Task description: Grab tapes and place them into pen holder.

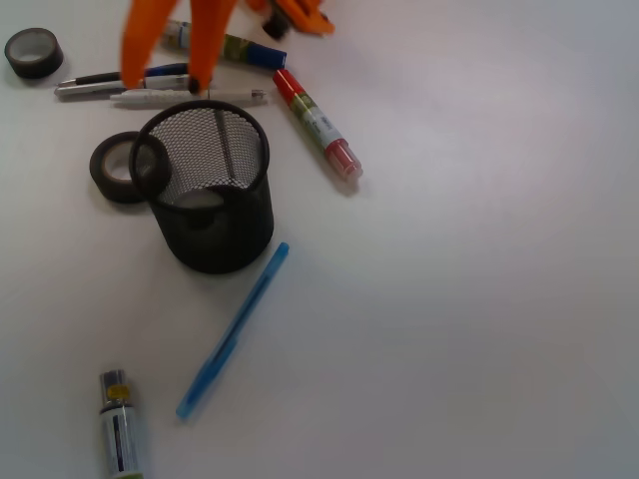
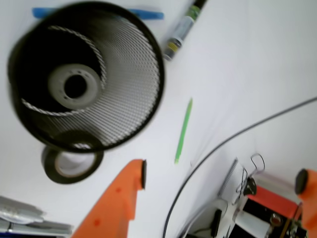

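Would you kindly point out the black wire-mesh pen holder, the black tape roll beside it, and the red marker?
Black wire-mesh pen holder (image 1: 262, 205): front view, outer mesh wall.
Black tape roll (image 1: 108, 172): front view, left band.
Red marker (image 1: 318, 124): front view, mid-barrel.

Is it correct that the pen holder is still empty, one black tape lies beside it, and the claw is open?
Not quite. The pen holder is not empty: the wrist view shows a whitish tape roll on its bottom. The rest holds: a black tape lies beside it, and the claw is open.
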Tool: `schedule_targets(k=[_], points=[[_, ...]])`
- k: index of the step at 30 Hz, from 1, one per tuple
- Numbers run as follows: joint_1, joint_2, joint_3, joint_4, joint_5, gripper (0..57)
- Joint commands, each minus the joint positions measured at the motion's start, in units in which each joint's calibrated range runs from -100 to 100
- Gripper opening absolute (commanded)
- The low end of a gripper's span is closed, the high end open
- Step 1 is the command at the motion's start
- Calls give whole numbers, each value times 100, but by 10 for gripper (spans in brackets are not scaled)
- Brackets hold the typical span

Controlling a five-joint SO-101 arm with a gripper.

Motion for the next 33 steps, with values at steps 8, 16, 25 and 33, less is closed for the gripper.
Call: schedule_targets(k=[8, 16, 25, 33], points=[[1877, 912, -773, 1549, -498, 338], [1772, 2790, -1571, 2126, -1074, 337], [1765, 4473, -4080, 2896, -1656, 337], [1735, 5884, -5384, 3439, -2403, 337]])
